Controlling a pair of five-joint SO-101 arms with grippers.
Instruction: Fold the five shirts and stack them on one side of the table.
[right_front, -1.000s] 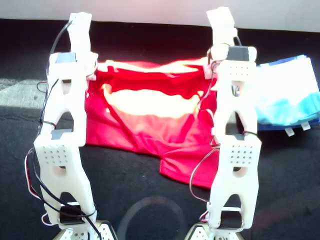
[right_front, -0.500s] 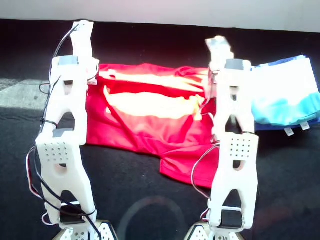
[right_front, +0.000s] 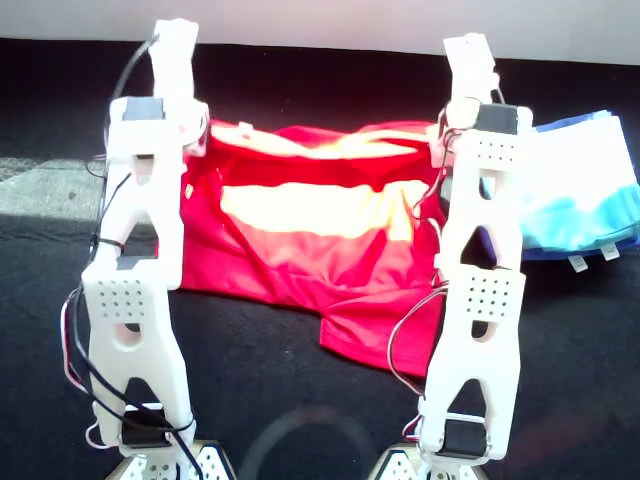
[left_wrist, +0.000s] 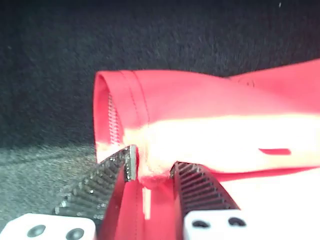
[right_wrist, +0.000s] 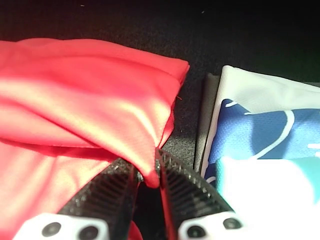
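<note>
Red shirt (right_front: 310, 260) spread mid-table on black cloth (right_front: 300, 400), one flap trailing toward arm bases. I see left gripper (left_wrist: 150, 172) opening around hemmed corner at shirt's far left end, fabric bunched between jaws. Right gripper (right_wrist: 148, 175) clamped on opposite far corner (thin pinch, but cloth is in there). Folded stack (right_front: 580, 190), white, blue, teal, just beside shirt's right end.

FREE: you have bare desk (right_front: 320, 85) at 12 o'clock past the red shirt (right_front: 310, 260), also at 6 and 9 o'clock | BLOCKED: shirt covers the centre; folded stack (right_front: 585, 195) at 3 o'clock | GAP: narrow desk strip between shirt and stack
</note>
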